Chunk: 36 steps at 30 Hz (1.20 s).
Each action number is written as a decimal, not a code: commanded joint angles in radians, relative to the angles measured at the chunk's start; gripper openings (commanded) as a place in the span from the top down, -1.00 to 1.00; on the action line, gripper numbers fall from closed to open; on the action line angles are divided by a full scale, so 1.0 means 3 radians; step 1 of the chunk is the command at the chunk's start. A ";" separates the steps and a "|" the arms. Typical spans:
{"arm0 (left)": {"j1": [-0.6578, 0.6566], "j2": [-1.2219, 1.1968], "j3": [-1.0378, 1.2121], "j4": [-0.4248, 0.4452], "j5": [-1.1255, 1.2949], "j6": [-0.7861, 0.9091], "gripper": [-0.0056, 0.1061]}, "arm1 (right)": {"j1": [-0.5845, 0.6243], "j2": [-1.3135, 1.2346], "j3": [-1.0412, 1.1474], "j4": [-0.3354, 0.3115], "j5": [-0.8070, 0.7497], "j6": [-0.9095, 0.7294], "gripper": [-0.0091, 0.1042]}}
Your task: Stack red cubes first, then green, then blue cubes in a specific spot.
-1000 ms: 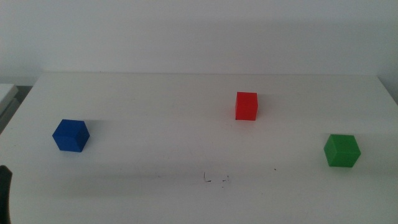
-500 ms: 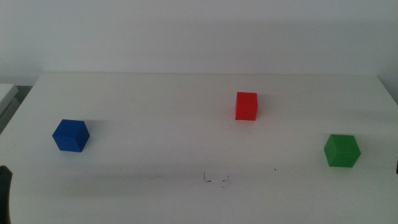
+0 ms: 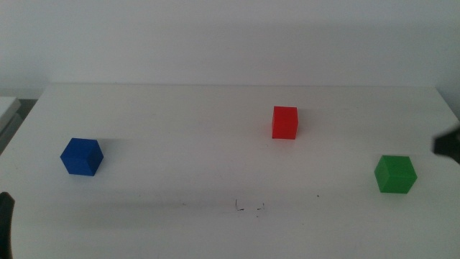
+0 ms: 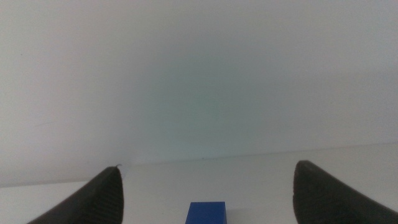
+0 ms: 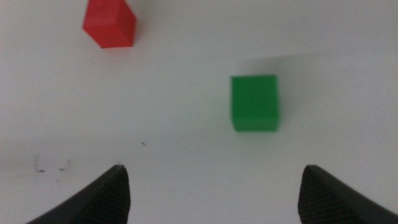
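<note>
In the middle view the red cube [image 3: 284, 122] sits right of centre toward the back. The green cube [image 3: 394, 174] is at the right and the blue cube [image 3: 82, 157] at the left. The spot with tiny black scribbles [image 3: 249, 207] is near the front centre. My right gripper [image 3: 447, 144] shows as a dark shape at the right edge, just beyond the green cube. Its wrist view shows open, empty jaws [image 5: 212, 171] with the green cube [image 5: 254, 102], the red cube [image 5: 110, 23] and the scribbles [image 5: 50, 165] ahead. My left gripper [image 3: 6, 223] waits at the bottom left corner, open [image 4: 209, 168], with the blue cube [image 4: 207, 211] between its jaws' line.
The white table [image 3: 180, 108] ends at a straight back edge against a pale wall. A strip of another surface [image 3: 7, 108] lies past the table's left edge.
My right gripper has come into the middle view at the right edge and moved beside the green cube. The cubes have not moved. The left gripper has stayed at the corner.
</note>
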 commanded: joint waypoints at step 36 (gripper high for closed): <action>-0.0007 -0.0010 0.0000 0.0033 -0.0033 -0.0010 -0.75 | 0.1394 0.4690 -0.5000 -0.1406 0.1415 0.1211 -0.79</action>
